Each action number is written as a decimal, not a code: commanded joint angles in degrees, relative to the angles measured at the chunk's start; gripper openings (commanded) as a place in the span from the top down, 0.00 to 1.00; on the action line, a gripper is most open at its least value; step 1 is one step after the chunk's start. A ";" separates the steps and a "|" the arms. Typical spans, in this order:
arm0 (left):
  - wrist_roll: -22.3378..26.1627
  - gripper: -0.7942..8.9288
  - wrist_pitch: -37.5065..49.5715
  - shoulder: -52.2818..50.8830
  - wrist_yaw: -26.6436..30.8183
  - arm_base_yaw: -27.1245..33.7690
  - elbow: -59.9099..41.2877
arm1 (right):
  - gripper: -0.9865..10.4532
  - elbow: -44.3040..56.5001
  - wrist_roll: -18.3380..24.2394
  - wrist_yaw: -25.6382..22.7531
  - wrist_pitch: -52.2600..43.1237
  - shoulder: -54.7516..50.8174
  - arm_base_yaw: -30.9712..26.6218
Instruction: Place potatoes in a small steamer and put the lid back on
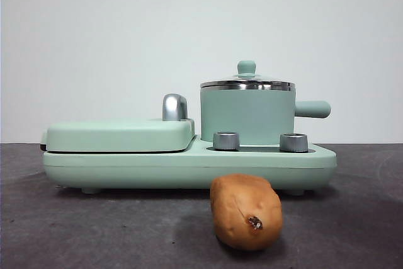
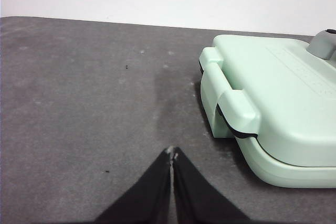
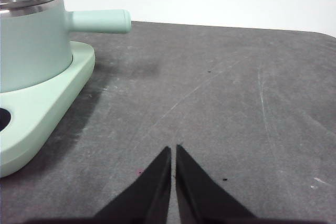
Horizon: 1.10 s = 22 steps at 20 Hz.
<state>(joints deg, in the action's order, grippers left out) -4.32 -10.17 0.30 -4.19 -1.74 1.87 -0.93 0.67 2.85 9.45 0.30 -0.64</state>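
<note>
While the potato [image 1: 246,212] lies on the table [image 1: 94,231] in front of the cooker base [image 1: 189,165], the lid [image 1: 247,82] is seated on the pot [image 1: 247,116]. The left end effector [image 2: 172,153] is held above bare table beside the flat cover [image 2: 278,103], jaws pressed together and empty. The right end effector [image 3: 172,149] is held near the pot's handle [image 3: 100,21], jaws nearly touching, empty.
</note>
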 commanded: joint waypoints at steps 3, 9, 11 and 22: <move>-0.46 0.91 -0.52 -0.11 0.35 0.02 -1.09 | 0.90 0.22 0.31 0.13 -0.44 -0.09 0.09; -0.26 0.91 -0.52 -0.11 0.35 0.02 -1.09 | 0.90 0.24 -0.44 0.17 -0.46 -0.09 0.09; -0.26 0.91 -0.52 -0.11 0.35 0.02 -1.07 | 0.90 0.24 -0.44 0.17 -0.48 -0.09 0.09; -9.03 0.91 2.78 -0.11 0.33 0.00 -1.03 | 0.90 0.04 -10.05 1.05 -0.48 -0.09 0.09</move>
<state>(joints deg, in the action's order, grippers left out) -10.48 -8.95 0.30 -4.16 -1.74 1.85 -0.93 -4.67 3.49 9.43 0.30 -0.64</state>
